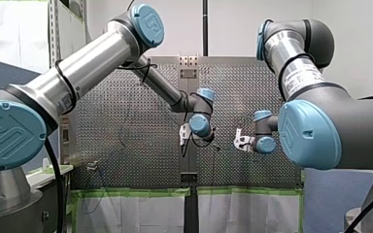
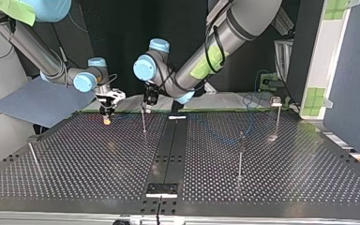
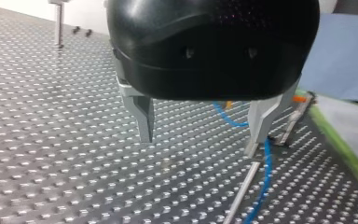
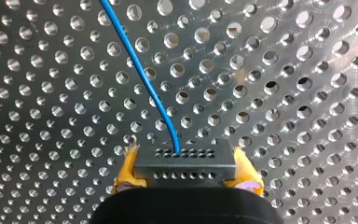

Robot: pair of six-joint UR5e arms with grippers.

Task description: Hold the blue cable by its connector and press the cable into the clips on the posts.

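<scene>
While my right pincer (image 4: 186,171) pinches the connector (image 4: 184,161), blue cable (image 4: 140,70) trails loose over the desk (image 3: 51,140) past a post (image 3: 240,193) | my left pincer (image 3: 198,144) spread, empty | nothing seems clipped yet; all pressing remains.

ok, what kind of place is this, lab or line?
Likely a robotics lab test cell: a perforated table with thin posts, my left arm and my right arm over it, my right gripper holding the connector of the blue cable.

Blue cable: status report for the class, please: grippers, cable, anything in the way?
Right gripper shut on connector. Left gripper open, empty, beside a post. Blue cable trails from connector across table, past that post. Nothing seen blocking.
</scene>
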